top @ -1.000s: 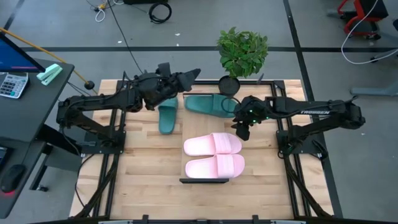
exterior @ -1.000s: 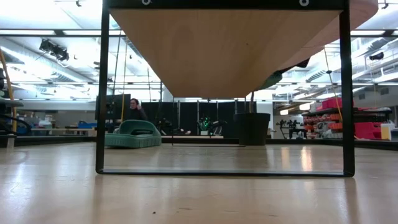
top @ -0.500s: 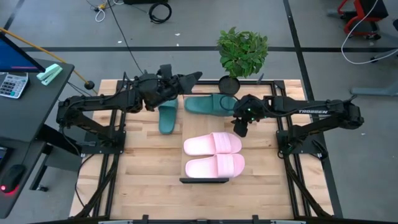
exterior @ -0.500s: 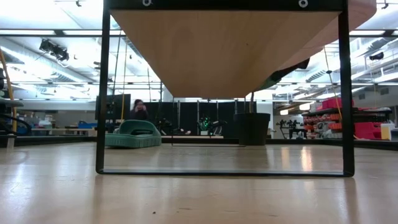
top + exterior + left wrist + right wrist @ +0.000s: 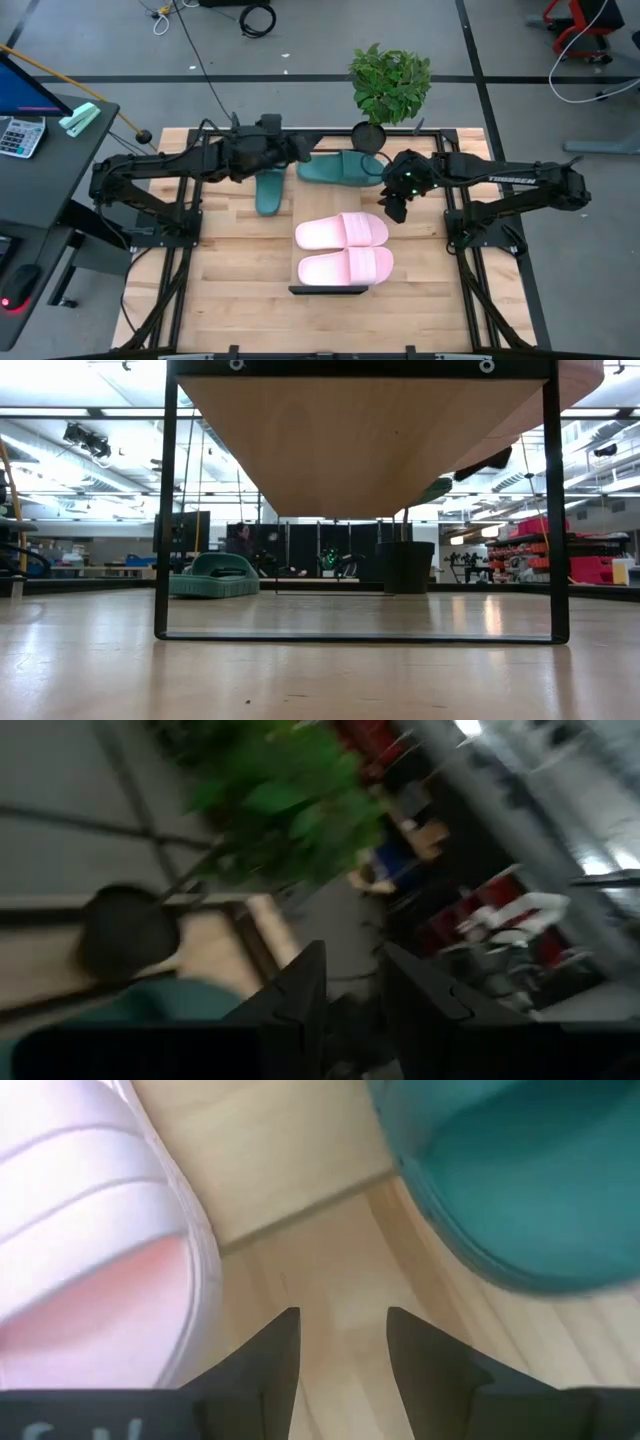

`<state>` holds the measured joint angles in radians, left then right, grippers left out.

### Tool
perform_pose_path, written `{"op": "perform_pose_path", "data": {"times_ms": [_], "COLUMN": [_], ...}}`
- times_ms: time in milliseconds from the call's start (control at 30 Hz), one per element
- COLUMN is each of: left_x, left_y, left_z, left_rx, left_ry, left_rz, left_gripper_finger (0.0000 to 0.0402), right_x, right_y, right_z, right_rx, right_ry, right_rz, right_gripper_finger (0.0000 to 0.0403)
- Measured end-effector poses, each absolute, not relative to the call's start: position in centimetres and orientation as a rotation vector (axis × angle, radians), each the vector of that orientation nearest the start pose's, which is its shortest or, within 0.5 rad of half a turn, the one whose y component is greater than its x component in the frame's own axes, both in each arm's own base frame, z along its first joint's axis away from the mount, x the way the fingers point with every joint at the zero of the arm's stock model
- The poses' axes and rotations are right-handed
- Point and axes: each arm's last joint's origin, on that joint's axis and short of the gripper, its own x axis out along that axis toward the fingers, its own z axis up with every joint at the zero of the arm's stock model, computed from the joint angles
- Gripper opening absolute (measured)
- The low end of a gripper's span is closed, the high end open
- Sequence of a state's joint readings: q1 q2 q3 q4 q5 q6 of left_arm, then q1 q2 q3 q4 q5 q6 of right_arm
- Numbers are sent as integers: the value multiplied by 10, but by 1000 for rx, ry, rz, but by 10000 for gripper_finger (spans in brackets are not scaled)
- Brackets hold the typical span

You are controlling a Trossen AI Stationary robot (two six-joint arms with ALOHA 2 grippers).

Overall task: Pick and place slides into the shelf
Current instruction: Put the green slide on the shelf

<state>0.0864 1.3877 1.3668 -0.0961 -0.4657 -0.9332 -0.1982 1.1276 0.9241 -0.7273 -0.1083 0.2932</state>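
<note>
Two light pink slides lie side by side, soles down, on the shelf, which fills the low view as a board on a dark frame. One dark teal slide lies on the table, toe toward the far edge; the other lies crosswise near the far edge. My left gripper hovers between the two teal slides, open and empty. My right gripper hangs open over bare table between a pink slide and the crosswise teal one.
A plant in a round dark pot stands at the table's far edge, just behind the crosswise teal slide. Bare plank tabletop lies left of the shelf. A desk with a calculator stands beyond the table's left edge.
My left gripper has swung down and toward the near edge, from pointing at the far edge to hovering over the gap between the two teal slides. My right gripper has barely moved. No slide has moved.
</note>
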Motion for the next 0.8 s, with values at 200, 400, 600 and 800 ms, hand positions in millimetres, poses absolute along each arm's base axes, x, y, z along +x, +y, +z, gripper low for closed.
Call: {"op": "perform_pose_path", "data": {"times_ms": [200,400,600,800], "left_x": [296,273,252,241], "left_y": [36,29,25,22], "left_z": [389,368,349,342], "left_rx": [-873,-819,-804,-803], "left_ry": [55,327,521,597], "left_rz": [696,843,1035,1115], "left_gripper_finger": [80,76,76,69], "right_x": [185,161,148,146], "right_y": [-34,-30,-28,-28], "right_z": [290,300,304,303], "right_rx": [417,412,436,428], "right_ry": [881,856,855,871], "right_rz": [-234,-267,-291,-312], "right_gripper_finger": [158,158,158,158]}}
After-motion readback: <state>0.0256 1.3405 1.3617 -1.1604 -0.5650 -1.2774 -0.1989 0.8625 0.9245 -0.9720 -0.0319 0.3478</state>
